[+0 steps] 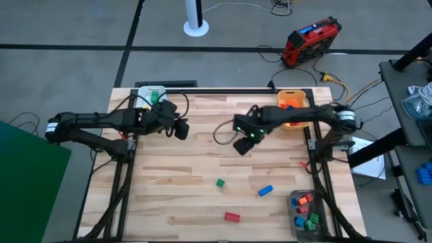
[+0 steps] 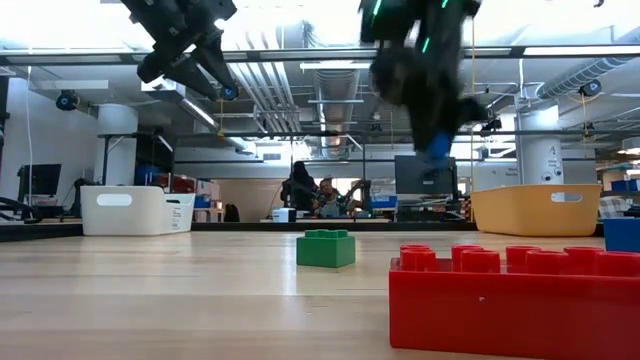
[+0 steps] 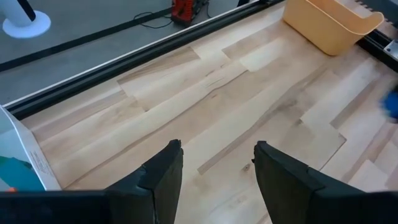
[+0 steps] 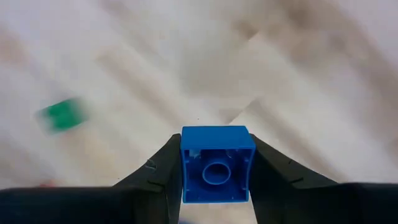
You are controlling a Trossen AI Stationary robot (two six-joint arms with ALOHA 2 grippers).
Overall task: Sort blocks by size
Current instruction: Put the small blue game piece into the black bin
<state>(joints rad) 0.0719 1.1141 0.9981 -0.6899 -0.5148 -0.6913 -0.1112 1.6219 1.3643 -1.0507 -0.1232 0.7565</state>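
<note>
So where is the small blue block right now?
The small blue block is clamped in the right gripper, raised above mid-table; a green block lies on the wood below.

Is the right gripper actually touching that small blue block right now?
Touching. In the right wrist view the small blue block sits clamped in the right gripper, with both dark fingers pressed against its sides and no gap.

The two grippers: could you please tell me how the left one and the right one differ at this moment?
The left gripper is open and holds nothing, while the right gripper is shut on a small blue block, its hollow underside facing the wrist camera. In the high view, the left gripper hangs near the white bin at the table's far left, and the right gripper sits nearer the table's middle, out from the orange-yellow bin. Both hang above the wooden table.
</note>
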